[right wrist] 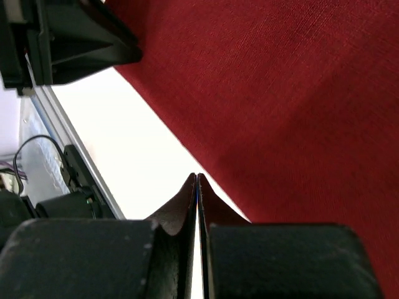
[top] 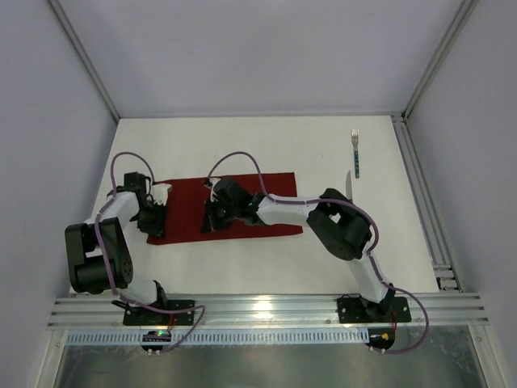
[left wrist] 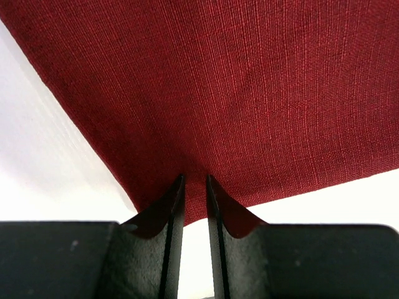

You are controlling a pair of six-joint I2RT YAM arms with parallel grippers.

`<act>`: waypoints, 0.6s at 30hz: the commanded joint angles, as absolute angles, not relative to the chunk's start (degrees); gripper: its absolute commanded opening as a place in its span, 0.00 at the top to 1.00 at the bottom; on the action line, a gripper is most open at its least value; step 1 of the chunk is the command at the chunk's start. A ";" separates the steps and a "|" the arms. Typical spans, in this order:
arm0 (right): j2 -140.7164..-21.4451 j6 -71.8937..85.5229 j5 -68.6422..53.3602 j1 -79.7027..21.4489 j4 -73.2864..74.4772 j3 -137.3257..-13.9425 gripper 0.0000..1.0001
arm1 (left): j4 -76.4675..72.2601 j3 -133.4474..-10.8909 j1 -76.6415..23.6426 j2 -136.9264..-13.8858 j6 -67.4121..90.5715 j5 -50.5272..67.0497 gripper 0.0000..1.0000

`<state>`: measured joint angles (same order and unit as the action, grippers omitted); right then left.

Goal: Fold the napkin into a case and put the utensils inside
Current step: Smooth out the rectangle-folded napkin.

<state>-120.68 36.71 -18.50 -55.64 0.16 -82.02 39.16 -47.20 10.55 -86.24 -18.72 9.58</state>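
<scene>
The dark red napkin (top: 230, 208) lies flat on the white table as a folded long rectangle. My left gripper (top: 153, 215) is at its left end. In the left wrist view the jaws (left wrist: 195, 179) stand nearly closed around the napkin's (left wrist: 237, 93) near corner, and the cloth puckers at the tips. My right gripper (top: 212, 217) is over the napkin's near edge. Its jaws (right wrist: 197, 176) are pressed together just off the cloth's (right wrist: 293, 106) edge, with nothing seen between them. The fork (top: 355, 152) lies at the far right. The knife's blade (top: 349, 183) shows beside my right arm, its handle hidden.
An aluminium rail (top: 266, 305) runs along the table's near edge by the arm bases. A frame post and rail (top: 420, 194) border the right side. My left gripper's body (right wrist: 68, 40) shows at the top left of the right wrist view.
</scene>
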 commanded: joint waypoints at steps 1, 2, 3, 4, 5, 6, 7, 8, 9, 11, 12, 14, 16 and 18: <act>-123.65 42.71 -21.00 -54.67 -7.73 -86.04 0.96 | 37.09 -47.28 10.81 -87.54 -19.51 9.05 0.79; -125.40 42.98 -21.18 -54.75 -8.00 -86.91 0.96 | 36.74 -47.20 10.90 -87.80 -19.34 8.88 0.79; -126.12 43.33 -21.44 -54.67 -8.26 -87.10 0.96 | 36.83 -47.20 10.81 -87.80 -19.42 8.70 0.79; -126.82 43.50 -21.53 -54.75 -8.44 -87.19 0.96 | 36.74 -47.20 10.81 -87.89 -19.34 8.44 0.79; -127.26 43.77 -21.45 -54.76 -8.44 -86.67 0.96 | 36.74 -47.20 10.81 -87.98 -19.34 8.18 0.79; -127.79 43.86 -21.36 -54.76 -8.35 -86.14 0.96 | 36.56 -47.20 10.81 -87.98 -19.25 7.91 0.79; -127.88 44.12 -21.01 -54.76 -8.26 -85.35 0.96 | 36.39 -47.20 10.81 -87.89 -19.34 7.48 0.79; -127.88 44.47 -20.92 -54.67 -8.17 -84.56 0.96 | 36.30 -47.11 10.81 -87.98 -19.42 7.30 0.79; -127.62 44.56 -20.83 -54.75 -8.70 -82.11 0.96 | 36.30 -47.02 10.81 -87.89 -19.42 7.29 0.79; -125.87 45.00 -20.31 -54.67 -9.66 -79.12 0.96 | 36.12 -46.93 10.81 -87.80 -19.51 6.94 0.79; -124.90 45.26 -20.04 -54.67 -10.36 -76.06 0.96 | 36.04 -46.93 10.81 -87.80 -19.51 6.86 0.79; -122.09 45.26 -18.99 -54.32 -10.63 -72.01 0.96 | 35.95 -47.02 10.81 -88.15 -19.51 6.16 0.79; -118.94 45.35 -18.55 -53.88 -11.16 -69.27 0.96 | 35.69 -47.11 10.81 -88.68 -19.51 5.28 0.79; -116.99 45.44 -17.58 -52.83 -11.77 -65.40 0.96 | 35.25 -47.02 10.81 -88.94 -19.60 4.22 0.79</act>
<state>-121.32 45.39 -20.10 -54.06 -12.49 -70.06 38.79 -47.35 10.50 -87.13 -18.55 8.60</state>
